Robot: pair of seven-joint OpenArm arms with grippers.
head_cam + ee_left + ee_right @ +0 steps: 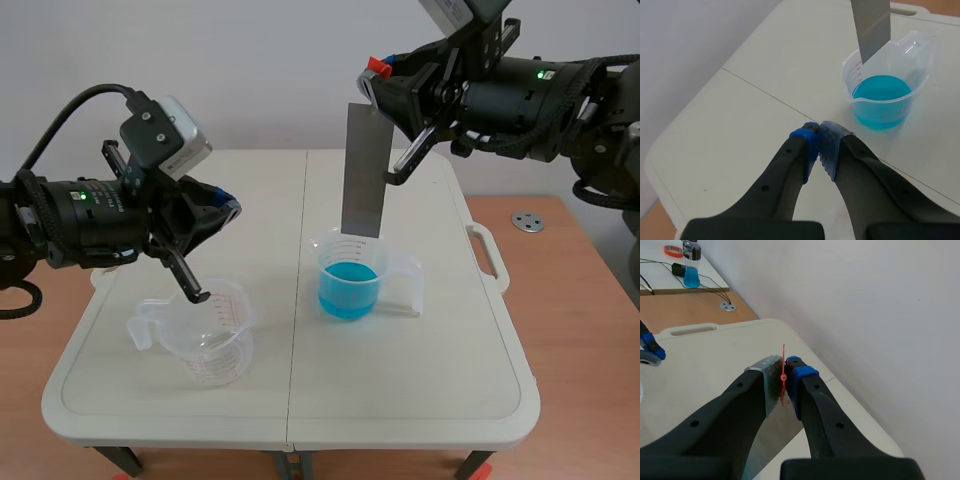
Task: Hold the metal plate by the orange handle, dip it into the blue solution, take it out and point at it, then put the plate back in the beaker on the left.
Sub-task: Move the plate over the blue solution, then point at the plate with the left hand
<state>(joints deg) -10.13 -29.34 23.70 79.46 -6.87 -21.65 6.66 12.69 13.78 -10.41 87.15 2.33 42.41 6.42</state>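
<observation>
Right pincer grips the metal plate by its top, hanging it vertically with its lower edge just over the blue solution beaker on the counter; left pincer closed, empty.

- Metal plate: a flat grey strip hanging upright, its top clamped in the right gripper and its lower edge at the beaker's rim, above the liquid.
- Orange handle: a small tab at the plate's top.
- Blue solution: part-fills a clear measuring beaker standing mid-table.
- Empty beaker: clear with red markings, upright, well apart to the left.
</observation>
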